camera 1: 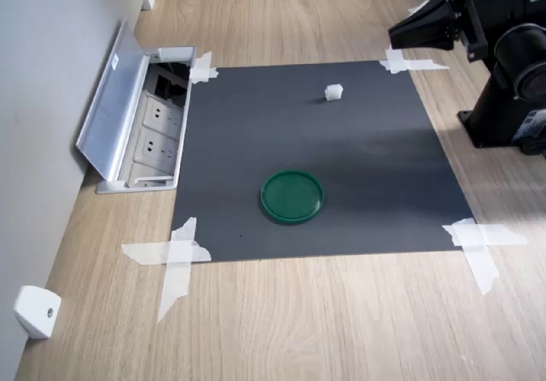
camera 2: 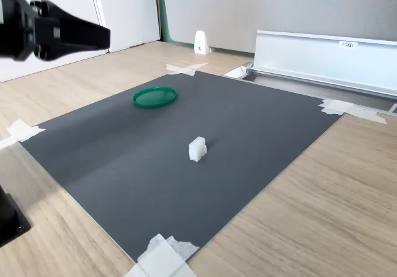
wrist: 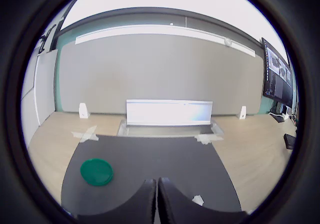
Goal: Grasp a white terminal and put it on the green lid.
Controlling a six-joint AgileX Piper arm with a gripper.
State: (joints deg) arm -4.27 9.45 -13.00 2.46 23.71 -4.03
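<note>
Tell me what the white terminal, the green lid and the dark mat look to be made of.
White terminal: likely moulded plastic, matte, with crisp stepped edges. Green lid: probably plastic, smooth and slightly glossy, with a raised rim that catches light. Dark mat: a thin matte sheet, perhaps rubber or paper, lying flat with taped corners; which one cannot be told.

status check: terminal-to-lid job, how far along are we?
Nothing done yet. The white terminal sits alone on the black mat, apart from the green lid, which is empty. In hand: nothing; the hand is shut, raised above the mat edge and away from both. Left: everything, meaning reach the terminal, grasp it, carry it over and set it on the lid.
</note>
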